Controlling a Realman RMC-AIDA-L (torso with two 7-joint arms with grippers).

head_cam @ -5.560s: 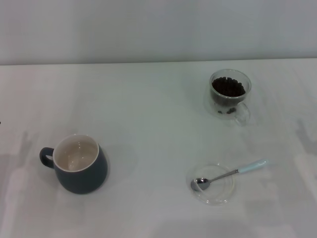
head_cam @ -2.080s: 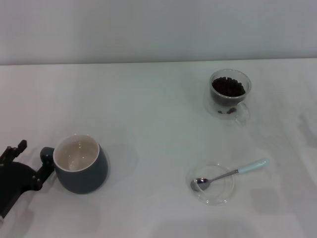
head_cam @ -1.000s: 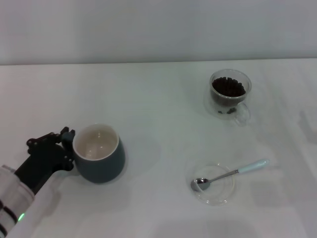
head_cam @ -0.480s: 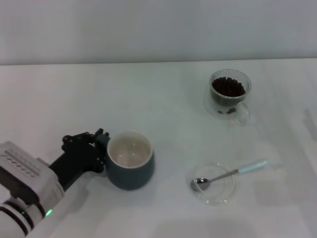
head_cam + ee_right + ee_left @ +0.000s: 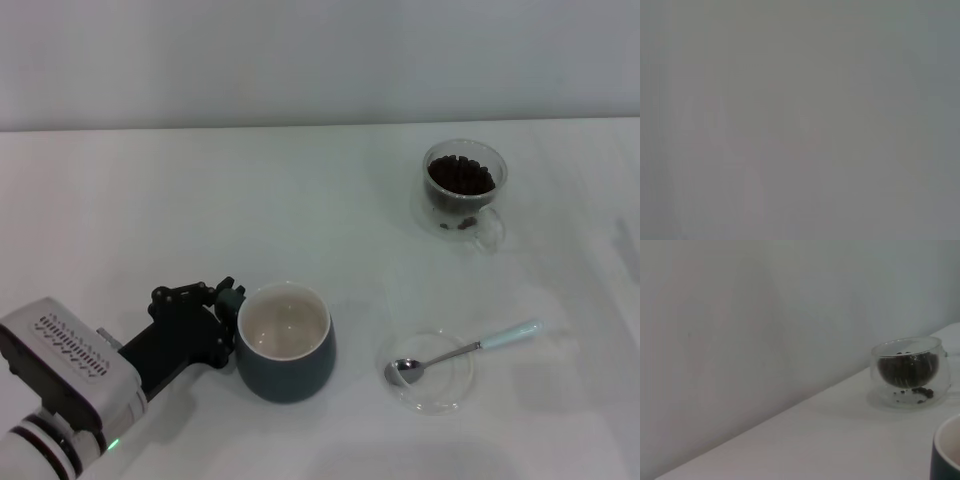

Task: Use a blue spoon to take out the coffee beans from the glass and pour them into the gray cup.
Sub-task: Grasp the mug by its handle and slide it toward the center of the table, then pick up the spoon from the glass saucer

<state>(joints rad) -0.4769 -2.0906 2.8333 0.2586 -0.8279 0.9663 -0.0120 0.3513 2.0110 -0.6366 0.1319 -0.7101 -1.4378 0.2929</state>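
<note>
The left tool [image 5: 228, 305] sits low at the near left of the white tabletop [image 5: 300, 210], its dark fingers closed on the handle side of the rounded dark blue-gray ceramic cup [image 5: 285, 342] with the cream inside, which stands upright. Just to the right lies a flat clear glass saucer [image 5: 430, 372] with the metal-bowled, pale-blue-handled spoon [image 5: 465, 351] resting across it, handle pointing right. Farther back on the right stands the small clear double-walled glass mug [image 5: 463, 187], holding a heap of dark brown coffee beans [image 5: 461, 176]. The right tool is out of sight.
</note>
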